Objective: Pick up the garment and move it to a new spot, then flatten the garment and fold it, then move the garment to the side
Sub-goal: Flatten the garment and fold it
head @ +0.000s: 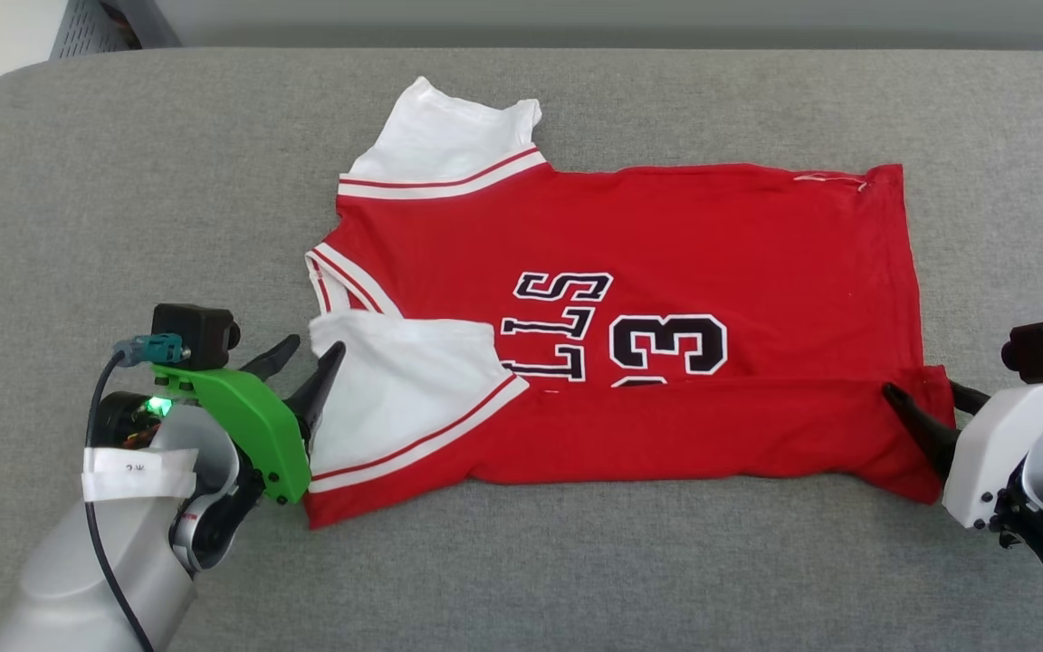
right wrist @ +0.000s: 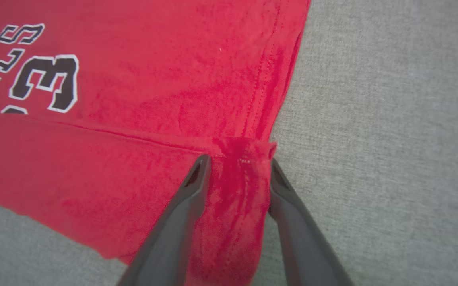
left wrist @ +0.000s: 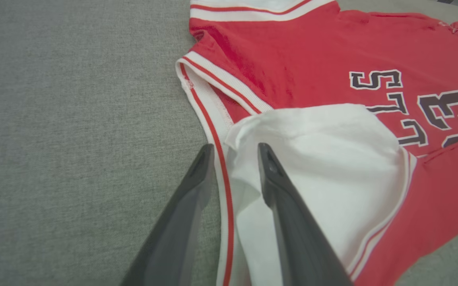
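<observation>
The garment (head: 666,235), a red jersey with white sleeves and black lettering, lies flat across the grey padded surface. Its near long edge is folded up over the body and covers part of the "23". My left gripper (head: 315,346) stands open at the near white sleeve (head: 395,389). In the left wrist view the sleeve's corner and striped trim (left wrist: 223,174) lie between the parted fingers of the left gripper (left wrist: 235,147). My right gripper (head: 922,389) is open at the folded hem corner. In the right wrist view the red cloth (right wrist: 237,190) sits between the spread fingers of the right gripper (right wrist: 239,159).
The grey fabric surface (head: 123,181) stretches wide on all sides of the garment, with a rounded corner at the far left. A pale floor and a vented grey object (head: 87,27) show beyond the far edge.
</observation>
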{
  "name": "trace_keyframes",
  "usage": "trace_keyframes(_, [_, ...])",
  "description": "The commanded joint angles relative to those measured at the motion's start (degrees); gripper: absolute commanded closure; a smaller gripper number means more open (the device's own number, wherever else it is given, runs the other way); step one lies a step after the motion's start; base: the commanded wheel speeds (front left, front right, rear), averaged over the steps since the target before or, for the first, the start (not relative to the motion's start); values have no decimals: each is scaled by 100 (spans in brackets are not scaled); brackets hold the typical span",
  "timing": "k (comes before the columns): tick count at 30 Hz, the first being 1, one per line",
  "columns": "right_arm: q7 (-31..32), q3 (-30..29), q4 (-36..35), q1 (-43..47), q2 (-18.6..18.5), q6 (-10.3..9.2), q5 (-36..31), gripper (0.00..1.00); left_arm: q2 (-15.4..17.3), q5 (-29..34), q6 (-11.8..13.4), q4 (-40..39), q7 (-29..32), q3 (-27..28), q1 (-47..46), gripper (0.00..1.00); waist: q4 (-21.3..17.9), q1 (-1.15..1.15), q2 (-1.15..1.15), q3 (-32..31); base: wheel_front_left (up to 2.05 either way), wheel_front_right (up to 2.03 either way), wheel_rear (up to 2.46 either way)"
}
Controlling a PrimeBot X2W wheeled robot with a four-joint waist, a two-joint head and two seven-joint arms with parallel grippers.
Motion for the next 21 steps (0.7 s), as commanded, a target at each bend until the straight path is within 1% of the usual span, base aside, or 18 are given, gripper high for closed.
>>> trace_keyframes(1, [-82, -22, 41, -55, 21, -10, -25, 0, -81, 40, -41, 80, -134, 10, -118, 0, 14, 0, 0, -110, 0, 0, 0])
trace_keyframes(5, [-255, -40, 61, 17, 38, -10, -79, 0, -215, 44, -36, 261, -512, 52, -74, 0, 36, 0, 0, -381, 0, 0, 0])
trace_keyframes(11, [-387, -253, -19, 284, 167, -10, -196, 0, -401, -83, 219, 111, -1028, 248, 270, 0, 72, 0, 0, -863, 0, 0, 0])
trace_keyframes(12, [-274, -436, -155, 535, 249, -10, -321, 0, -427, -136, 471, -214, -1146, 313, 572, 0, 87, 0, 0, -1045, 0, 0, 0])
trace_keyframes(16, [-76, -801, -475, 875, 420, -10, -573, 0, -378, -174, 803, -766, -1080, 301, 1007, 0, 101, 0, 0, -1152, 0, 0, 0])
trace_keyframes(18, [3, -1021, -724, 1066, 488, -10, -859, 0, -257, -111, 1075, -1072, -942, 250, 1250, 0, 106, 0, 0, -1165, 0, 0, 0])
trace_keyframes(21, [192, -1286, -1075, 1321, 688, -10, -1116, 0, -32, 48, 1388, -1405, -686, 121, 1499, 0, 104, 0, 0, -1152, 0, 0, 0])
